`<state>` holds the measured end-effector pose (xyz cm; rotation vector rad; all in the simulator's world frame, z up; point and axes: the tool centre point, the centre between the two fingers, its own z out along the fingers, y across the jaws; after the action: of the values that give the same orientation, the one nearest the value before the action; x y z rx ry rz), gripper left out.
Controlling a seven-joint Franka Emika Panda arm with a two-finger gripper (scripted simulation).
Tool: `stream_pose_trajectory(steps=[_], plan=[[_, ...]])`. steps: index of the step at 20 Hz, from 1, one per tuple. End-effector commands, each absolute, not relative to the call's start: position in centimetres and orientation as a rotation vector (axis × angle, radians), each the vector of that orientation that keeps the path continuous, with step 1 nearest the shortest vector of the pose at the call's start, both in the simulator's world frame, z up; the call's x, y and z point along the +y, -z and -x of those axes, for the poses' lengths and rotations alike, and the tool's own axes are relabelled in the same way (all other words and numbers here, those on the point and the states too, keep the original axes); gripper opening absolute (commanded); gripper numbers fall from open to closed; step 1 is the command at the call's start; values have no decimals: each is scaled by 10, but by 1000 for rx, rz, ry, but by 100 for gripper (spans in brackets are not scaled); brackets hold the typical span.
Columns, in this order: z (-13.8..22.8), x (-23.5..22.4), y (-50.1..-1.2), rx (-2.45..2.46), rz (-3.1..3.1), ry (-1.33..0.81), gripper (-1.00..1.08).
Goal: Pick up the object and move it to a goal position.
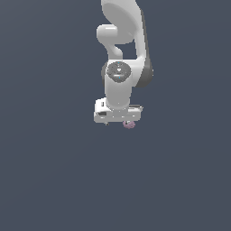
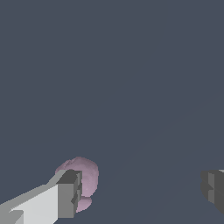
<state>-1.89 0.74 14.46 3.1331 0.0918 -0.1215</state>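
The arm [image 1: 121, 49] is white with dark grey parts and a shiny grey round cap. The gripper [image 2: 142, 194] has light grey fingers [image 2: 43, 205] with dark grey tips. The little object [image 2: 87, 175] is pinkish-purple. Everything behind is plain dark blue-grey.

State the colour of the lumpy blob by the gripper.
Pinkish-purple blob; clearest in the wrist view.

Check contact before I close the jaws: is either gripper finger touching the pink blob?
Cannot tell. In the wrist view one finger overlaps the pink blob, hiding any gap; the other finger is clearly apart.
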Motion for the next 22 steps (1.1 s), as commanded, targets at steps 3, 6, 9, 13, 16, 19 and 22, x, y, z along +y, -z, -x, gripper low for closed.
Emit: stream_pose_trajectory(steps=[3,6,9,13,16,19,22], plan=[[24,13,-139,150,-3131,113,100],[30,19,-133,223,-3127,102,100],[39,28,-124,320,-3120,87,100],[55,43,-110,490,-3099,60,100],[69,55,-101,616,-3077,40,100],[80,63,-93,717,-3057,24,100],[88,70,-88,791,-3039,12,100]])
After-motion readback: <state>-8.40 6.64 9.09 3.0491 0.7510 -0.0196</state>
